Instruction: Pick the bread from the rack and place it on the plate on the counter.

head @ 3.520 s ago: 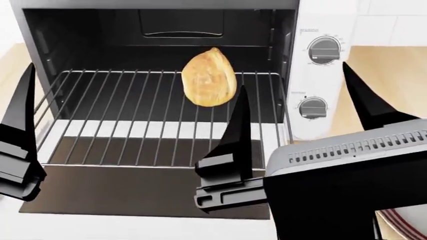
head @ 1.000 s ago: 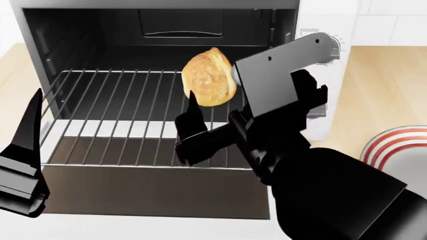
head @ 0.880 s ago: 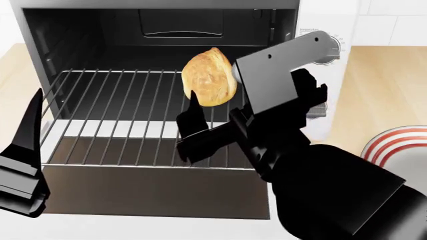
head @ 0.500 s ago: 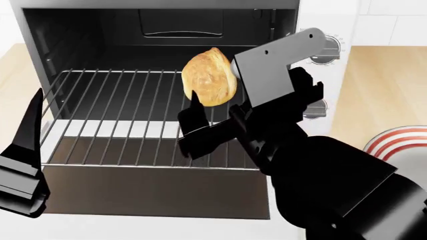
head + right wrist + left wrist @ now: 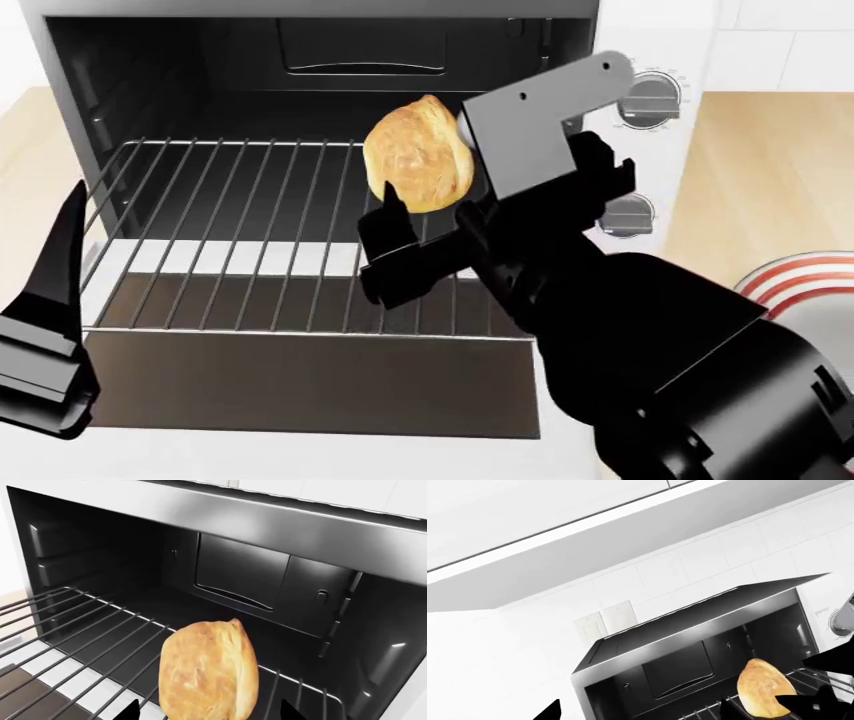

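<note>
Two-view check on right gripper [image 5: 208, 711]: found it spread wide, not clamped on anything. Saw its two dark fingertips [image 5: 130, 710] in the right wrist view, one either side of the bread's [image 5: 208, 670] near end, with a gap showing on each side. Saw only one finger from the head view, just in front of the bread inside the oven [image 5: 360, 50] mouth; couldn't see the other behind the wrist plate. Couldn't confirm any touch between fingers and crust.

Found left gripper [image 5: 639, 716] also released, tips spread apart in its own wrist view. Spotted it low at the oven's left front corner, outside the cavity, well apart from the bread and holding nothing.

Found bread lying on the rack [image 5: 240, 230], toward the oven's right side and about mid-depth, long axis running front to back, pointed end toward the oven's back wall. Saw rack sitting level inside the oven, door dropped open in front of it.

Noted control panel with two dials [image 5: 641, 100] on the oven's right face. Spotted plate [image 5: 801, 285] on the counter [image 5: 774, 170] to the oven's right and toward the front, mostly hidden behind the right arm, only red and white rim rings showing.
</note>
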Robot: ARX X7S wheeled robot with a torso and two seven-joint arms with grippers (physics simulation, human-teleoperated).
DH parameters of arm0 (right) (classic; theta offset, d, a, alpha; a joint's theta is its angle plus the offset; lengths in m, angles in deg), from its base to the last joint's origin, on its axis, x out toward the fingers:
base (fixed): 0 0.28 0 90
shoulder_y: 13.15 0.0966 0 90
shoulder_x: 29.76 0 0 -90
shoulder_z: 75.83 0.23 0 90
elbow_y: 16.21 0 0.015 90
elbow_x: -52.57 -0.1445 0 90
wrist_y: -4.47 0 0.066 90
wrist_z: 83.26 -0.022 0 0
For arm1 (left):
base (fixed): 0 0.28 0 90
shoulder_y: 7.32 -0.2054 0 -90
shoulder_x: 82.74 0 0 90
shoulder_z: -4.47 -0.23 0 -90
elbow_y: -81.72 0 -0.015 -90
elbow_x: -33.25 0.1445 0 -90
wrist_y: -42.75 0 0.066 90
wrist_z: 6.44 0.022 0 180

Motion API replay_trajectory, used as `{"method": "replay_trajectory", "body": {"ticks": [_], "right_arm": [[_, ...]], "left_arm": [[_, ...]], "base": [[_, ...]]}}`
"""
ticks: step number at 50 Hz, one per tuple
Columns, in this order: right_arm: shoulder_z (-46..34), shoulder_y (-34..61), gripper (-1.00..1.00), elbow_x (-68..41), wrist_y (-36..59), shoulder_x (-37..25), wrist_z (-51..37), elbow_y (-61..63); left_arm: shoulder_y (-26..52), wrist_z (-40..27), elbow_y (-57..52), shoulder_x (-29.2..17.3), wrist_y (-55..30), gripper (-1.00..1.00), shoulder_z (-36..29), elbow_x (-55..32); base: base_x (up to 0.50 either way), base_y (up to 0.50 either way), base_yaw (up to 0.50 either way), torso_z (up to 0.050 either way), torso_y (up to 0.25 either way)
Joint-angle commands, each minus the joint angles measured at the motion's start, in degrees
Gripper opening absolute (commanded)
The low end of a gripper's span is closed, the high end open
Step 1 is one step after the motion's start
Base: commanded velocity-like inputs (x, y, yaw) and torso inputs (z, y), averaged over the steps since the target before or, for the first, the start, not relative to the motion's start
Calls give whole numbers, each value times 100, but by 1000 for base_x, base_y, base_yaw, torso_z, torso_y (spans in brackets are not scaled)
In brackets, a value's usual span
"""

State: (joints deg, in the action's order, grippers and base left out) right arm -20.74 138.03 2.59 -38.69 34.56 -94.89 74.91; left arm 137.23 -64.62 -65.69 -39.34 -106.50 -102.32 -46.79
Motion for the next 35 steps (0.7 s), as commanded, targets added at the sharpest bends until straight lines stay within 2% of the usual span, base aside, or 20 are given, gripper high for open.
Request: {"method": "replay_trajectory", "body": {"ticks": [1,35], "right_arm": [[-93,135,100,70,-12,76,130,-229],[-309,420,100,268,-181,324,498,-918]], "left_arm": [[19,-48,-18,-48,32,100,-20,-55],[325,-306,-56,-74,15,100,-195,-376]], "base": [[0,0,0,0,0],[0,0,0,0,0]]}}
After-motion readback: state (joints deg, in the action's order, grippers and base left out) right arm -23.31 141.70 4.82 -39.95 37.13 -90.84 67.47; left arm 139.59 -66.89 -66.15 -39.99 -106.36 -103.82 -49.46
